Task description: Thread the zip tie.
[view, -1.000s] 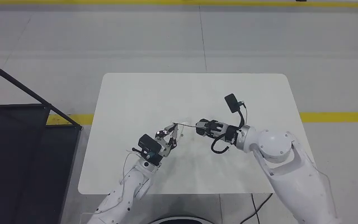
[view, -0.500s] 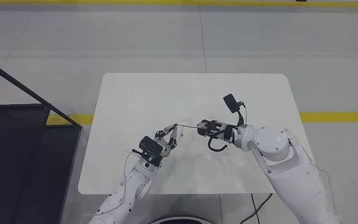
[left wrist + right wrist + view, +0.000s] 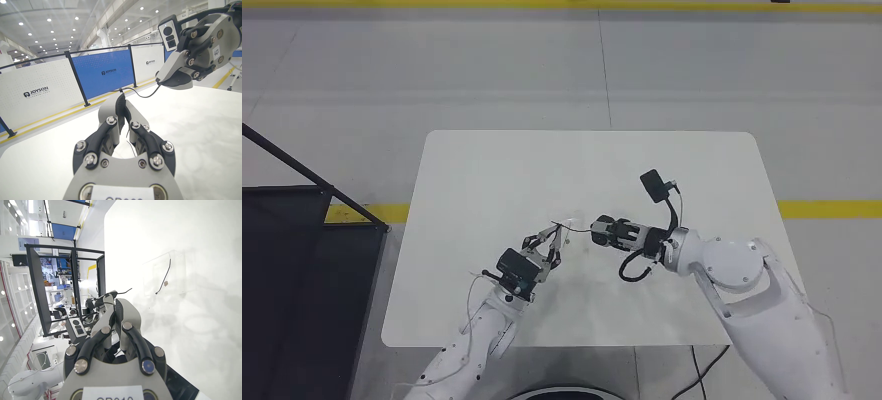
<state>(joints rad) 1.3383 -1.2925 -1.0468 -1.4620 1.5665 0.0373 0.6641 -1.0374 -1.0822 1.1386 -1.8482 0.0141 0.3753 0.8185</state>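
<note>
Black zip tie (image 3: pixel 144 97), strung in a slack curve above the middle of the bench (image 3: pixel 492 180). Pinched near the head by the left claw (image 3: pixel 122 96), clenched. Gripped at the far end by the right claw (image 3: pixel 159 81), likewise clenched. Seemingly mid-threading, with a short end poking past the head. Next, probably: feed the strap further through, keeping tip and head aligned.

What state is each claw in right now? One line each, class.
Left claw: closed, pinching the thin black plastic zip tie.
Right claw: closed on the same zip tie.
</note>
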